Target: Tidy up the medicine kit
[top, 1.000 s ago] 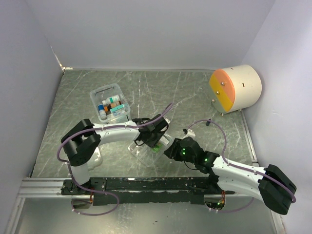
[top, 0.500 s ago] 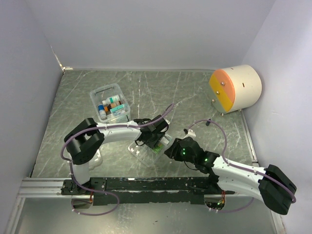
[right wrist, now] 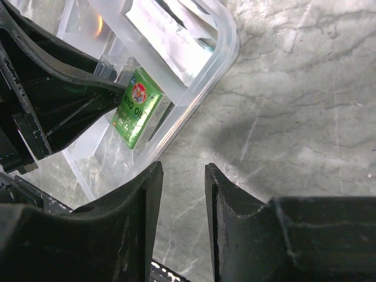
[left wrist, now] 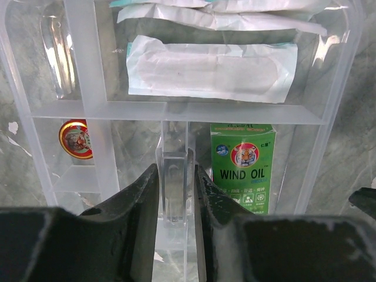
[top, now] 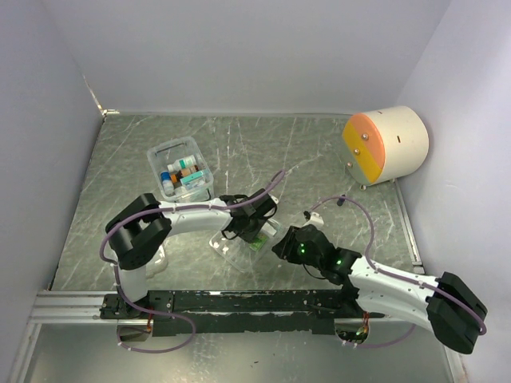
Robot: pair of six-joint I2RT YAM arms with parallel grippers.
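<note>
The kit's clear box [top: 180, 169] stands on the bench [top: 335, 159], well left of and beyond the left claw [left wrist: 174, 187]. This claw is clamped on the middle rib of the tray insert [left wrist: 205, 111], with a green Wind Oil carton [left wrist: 242, 167] just right of it. The right claw [right wrist: 179, 176], its jaws slightly apart and empty, hovers just beside the tray's corner.

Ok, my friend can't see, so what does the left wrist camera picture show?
The left gripper pinches a clear upright tab in the middle of the clear divided tray. A green Wind Oil box lies to its right, a round red tin to its left, wrapped plasters beyond.
</note>
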